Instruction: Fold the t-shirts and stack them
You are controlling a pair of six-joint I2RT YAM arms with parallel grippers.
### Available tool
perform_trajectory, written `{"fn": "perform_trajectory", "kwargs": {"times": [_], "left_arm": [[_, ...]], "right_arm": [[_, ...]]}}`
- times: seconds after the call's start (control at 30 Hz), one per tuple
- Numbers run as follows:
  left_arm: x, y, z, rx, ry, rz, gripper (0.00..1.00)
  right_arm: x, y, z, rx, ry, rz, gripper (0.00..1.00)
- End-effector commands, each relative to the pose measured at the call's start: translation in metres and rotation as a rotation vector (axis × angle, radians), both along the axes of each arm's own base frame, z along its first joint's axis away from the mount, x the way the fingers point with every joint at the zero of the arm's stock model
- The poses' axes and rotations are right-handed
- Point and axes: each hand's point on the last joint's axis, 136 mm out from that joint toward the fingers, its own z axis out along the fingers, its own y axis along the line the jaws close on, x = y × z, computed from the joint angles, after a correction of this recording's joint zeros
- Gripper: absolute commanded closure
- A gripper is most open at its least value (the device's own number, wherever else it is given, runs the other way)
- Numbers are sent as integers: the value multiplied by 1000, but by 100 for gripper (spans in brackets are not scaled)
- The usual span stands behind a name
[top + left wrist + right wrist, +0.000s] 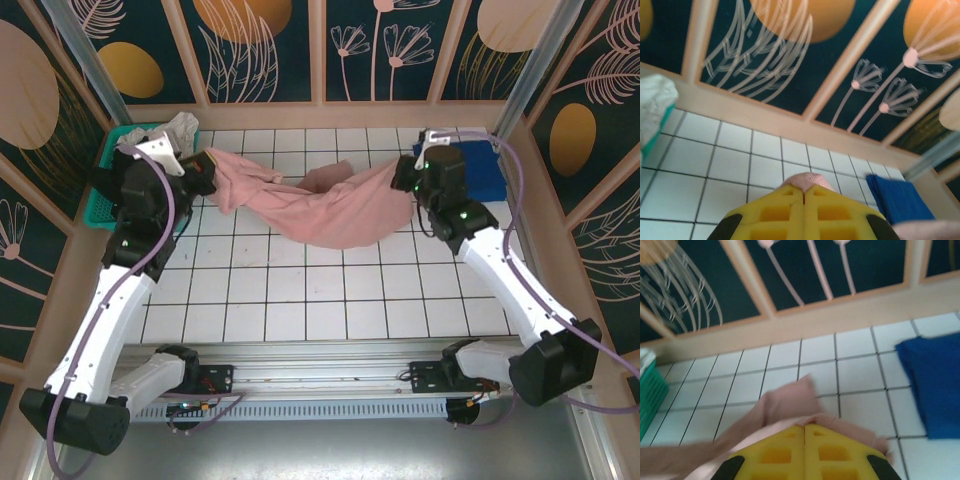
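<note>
At your left jaws, closed tight, one end of the pink t-shirt is pinched. The cloth sags from there across to your right jaws, clamped shut on the other end. Draw both apart evenly and level, taking out the slack before you lay it on the counter. The blue t-shirt lies just beyond the right jaws.

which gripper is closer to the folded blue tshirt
Right. The right gripper is just left of the blue t-shirt; the left gripper is far off on the opposite side, by the teal basket. Both grip the pink t-shirt.
</note>
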Motion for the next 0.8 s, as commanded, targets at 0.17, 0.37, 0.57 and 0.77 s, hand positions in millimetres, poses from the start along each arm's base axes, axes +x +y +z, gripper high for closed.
{"fn": "perform_trajectory", "kwargs": {"times": [0.17,0.37,0.57,0.77], "left_arm": [[103,39,115,66,-135,238,100],[72,40,226,71,-330,216,100],[2,36,148,-6,-347,128,100],[-20,13,-98,-201,87,12,100]], "right_arm": [[96,-29,105,-61,-163,-140,100],[75,-32,167,-20,-293,-91,100],[6,-30,67,66,-275,11,100],[-45,-44,-134,142,60,-50,74]]}}
